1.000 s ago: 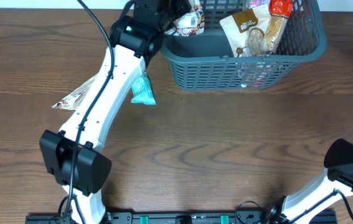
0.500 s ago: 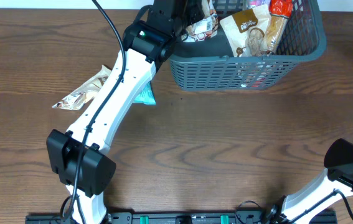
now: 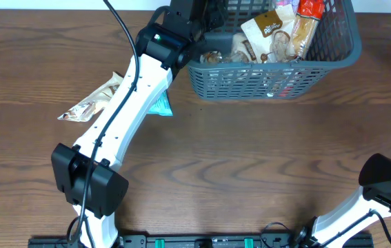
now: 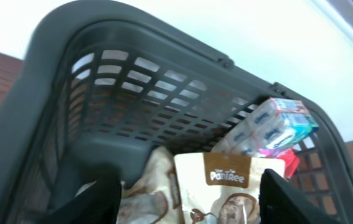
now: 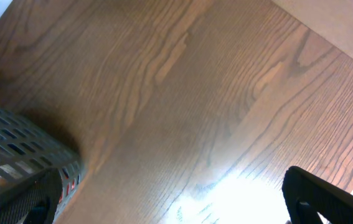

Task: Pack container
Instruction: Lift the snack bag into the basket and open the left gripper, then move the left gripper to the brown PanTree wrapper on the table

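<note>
My L pincer (image 4: 188, 199) hangs released, empty, over the basket's (image 3: 278, 77) 9 o'clock end at the desk's (image 3: 250, 158) 12. The teal packet (image 3: 162, 107) and tan packet (image 3: 88, 107) lie toward 7 from it; L arm (image 3: 123, 103) nearer.

The left arm (image 3: 123, 103) is white with black joints and a thin black cable (image 3: 121, 24) (plus a tiny green light (image 3: 156, 37)). The right arm (image 3: 388, 182) is white and black too.
</note>
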`<state>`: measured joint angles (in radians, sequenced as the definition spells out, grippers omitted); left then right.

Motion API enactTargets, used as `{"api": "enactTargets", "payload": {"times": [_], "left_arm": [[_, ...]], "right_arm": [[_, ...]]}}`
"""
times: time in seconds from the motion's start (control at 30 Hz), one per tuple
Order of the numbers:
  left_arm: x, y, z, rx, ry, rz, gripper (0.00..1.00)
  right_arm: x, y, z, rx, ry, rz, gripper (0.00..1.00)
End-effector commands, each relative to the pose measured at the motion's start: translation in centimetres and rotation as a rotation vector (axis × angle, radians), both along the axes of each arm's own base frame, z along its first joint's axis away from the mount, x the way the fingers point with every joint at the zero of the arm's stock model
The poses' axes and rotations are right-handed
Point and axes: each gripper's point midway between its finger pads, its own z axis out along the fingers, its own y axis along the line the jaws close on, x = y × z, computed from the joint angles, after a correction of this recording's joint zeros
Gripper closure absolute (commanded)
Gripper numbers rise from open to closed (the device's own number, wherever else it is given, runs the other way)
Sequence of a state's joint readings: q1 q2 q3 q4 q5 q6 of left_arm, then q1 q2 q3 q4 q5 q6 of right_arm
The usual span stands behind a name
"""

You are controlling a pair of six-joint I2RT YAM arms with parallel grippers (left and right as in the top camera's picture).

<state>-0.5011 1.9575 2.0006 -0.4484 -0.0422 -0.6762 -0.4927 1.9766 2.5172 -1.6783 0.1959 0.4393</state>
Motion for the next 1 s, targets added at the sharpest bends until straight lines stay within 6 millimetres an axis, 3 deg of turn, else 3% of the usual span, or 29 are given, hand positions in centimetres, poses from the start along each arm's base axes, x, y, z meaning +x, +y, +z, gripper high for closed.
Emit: {"api": "enactTargets", "payload": {"times": [0.0,0.17,0.3,0.37,0.4,0.47,0.57,0.77,0.97], "left_arm": [[0.3,3.9,4.1,0.028,-0.085,0.101,0.4],[-1.9,13.0,9.0,0.065,-0.127,0.309,0.36],[-6.1,20.2,9.1,0.129,-0.014,0.422,0.25],[-8.5,22.5,8.3,0.165,0.065,0.455,0.08],[-9.6,23.3,7.9,0.18,0.1,0.466,0.0],[-11.6,24.7,7.1,0.208,0.166,0.485,0.01],[-12.5,26.0,6.2,0.211,0.221,0.52,0.01],[-11.3,27.8,2.5,-0.051,0.336,0.79,0.01],[-10.1,29.6,-3.8,-0.323,0.529,1.112,0.01]], "right_arm": [[-0.4,-0.7,0.0,-0.014,0.009,-0.011,0.01],[-0.4,-0.7,0.0,-0.014,0.009,-0.011,0.01],[-0.4,-0.7,0.0,-0.014,0.009,-0.011,0.01],[-0.4,-0.7,0.0,-0.014,0.009,-0.011,0.01],[-0.4,-0.7,0.0,-0.014,0.009,-0.011,0.01],[-0.4,-0.7,0.0,-0.014,0.009,-0.011,0.01],[-0.4,-0.7,0.0,-0.014,0.009,-0.011,0.01],[-0.4,-0.7,0.0,-0.014,0.009,-0.011,0.01],[-0.4,-0.7,0.0,-0.014,0.009,-0.011,0.01]]}}
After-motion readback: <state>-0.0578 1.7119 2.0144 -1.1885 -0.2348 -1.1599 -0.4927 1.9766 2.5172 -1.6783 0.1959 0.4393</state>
